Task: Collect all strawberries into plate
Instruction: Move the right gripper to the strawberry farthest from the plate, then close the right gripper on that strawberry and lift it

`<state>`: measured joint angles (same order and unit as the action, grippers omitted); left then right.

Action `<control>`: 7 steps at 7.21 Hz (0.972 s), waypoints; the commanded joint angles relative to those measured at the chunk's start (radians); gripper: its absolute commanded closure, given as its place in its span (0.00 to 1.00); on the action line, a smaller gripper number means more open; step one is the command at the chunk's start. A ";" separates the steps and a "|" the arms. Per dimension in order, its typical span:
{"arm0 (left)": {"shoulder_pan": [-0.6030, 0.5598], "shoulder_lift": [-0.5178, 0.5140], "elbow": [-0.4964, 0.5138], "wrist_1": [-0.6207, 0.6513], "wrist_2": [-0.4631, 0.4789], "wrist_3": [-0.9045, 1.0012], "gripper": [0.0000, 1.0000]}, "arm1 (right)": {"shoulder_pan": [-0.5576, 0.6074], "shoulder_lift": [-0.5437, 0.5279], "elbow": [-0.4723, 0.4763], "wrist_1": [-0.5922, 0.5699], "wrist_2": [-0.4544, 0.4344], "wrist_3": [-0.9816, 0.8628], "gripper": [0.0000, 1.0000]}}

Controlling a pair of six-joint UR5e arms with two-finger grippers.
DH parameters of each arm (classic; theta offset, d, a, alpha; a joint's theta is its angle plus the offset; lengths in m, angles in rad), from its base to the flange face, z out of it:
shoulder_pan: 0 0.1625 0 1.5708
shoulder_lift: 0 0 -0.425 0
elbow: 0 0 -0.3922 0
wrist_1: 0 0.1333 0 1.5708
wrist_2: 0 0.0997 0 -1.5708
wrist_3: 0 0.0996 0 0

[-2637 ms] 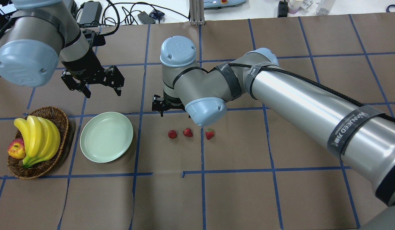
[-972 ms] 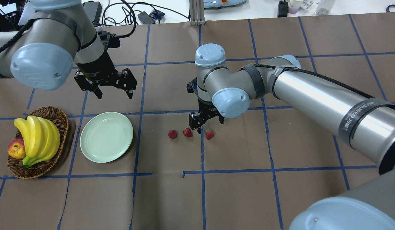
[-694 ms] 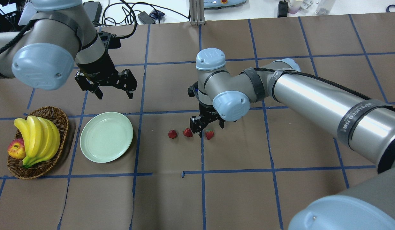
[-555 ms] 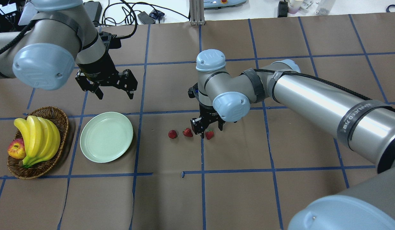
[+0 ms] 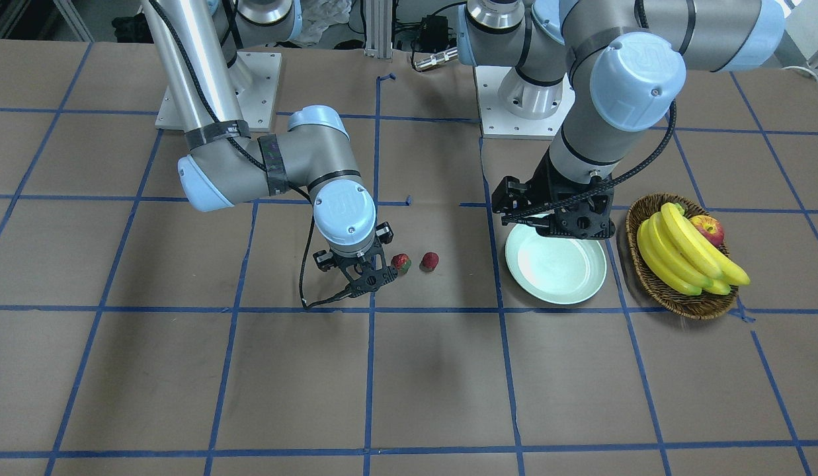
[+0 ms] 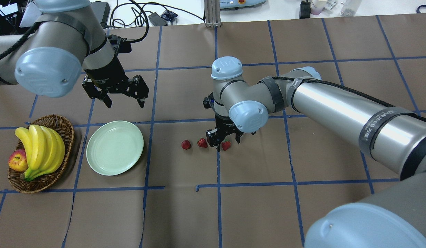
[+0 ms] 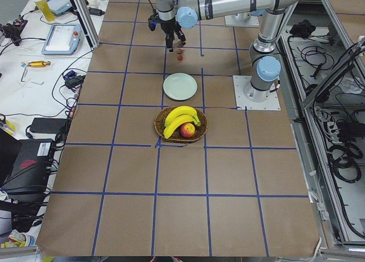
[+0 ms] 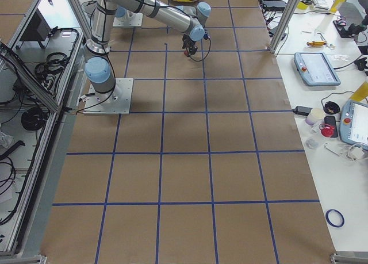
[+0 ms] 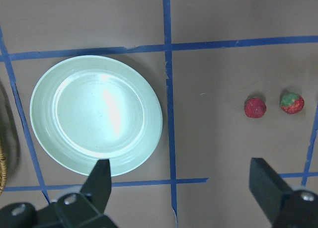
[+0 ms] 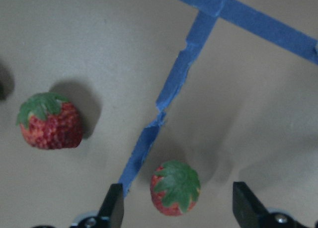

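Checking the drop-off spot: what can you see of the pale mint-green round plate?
The pale mint-green round plate looks glossy and shallow, with a raised rim and glare at its centre. It lies flat and empty on the brown paper-covered table, between the brown wicker basket and the nearest red strawberry, touching neither. The left gripper hovers open above it, apart.

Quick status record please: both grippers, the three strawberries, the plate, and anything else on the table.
plate: empty, none of the three berries in it
right gripper: open, lowered, fingers either side of the far strawberry, not closed on it
left gripper: open, empty, raised near the plate
middle strawberry: on the table, just outside the right gripper
near strawberry: on the table, closest to the plate
basket: holds bananas and apple, beside the plate
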<state>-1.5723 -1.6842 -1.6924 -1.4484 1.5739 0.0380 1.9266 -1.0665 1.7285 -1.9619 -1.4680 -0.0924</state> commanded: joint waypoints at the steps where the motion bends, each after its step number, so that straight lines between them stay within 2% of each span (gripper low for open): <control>1: 0.000 0.000 -0.001 -0.001 0.000 0.000 0.00 | 0.000 0.007 -0.001 -0.008 -0.006 -0.013 0.75; 2: 0.000 0.000 -0.003 -0.001 0.000 0.002 0.00 | -0.001 0.005 -0.012 -0.008 -0.009 -0.010 1.00; 5: 0.001 0.000 0.002 0.002 0.001 0.002 0.00 | -0.001 -0.009 -0.033 -0.003 -0.017 0.005 1.00; 7: 0.005 0.001 0.002 0.002 0.000 0.003 0.00 | -0.001 -0.055 -0.107 0.027 -0.012 0.016 1.00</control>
<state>-1.5695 -1.6840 -1.6904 -1.4468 1.5749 0.0403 1.9254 -1.0950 1.6674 -1.9551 -1.4834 -0.0850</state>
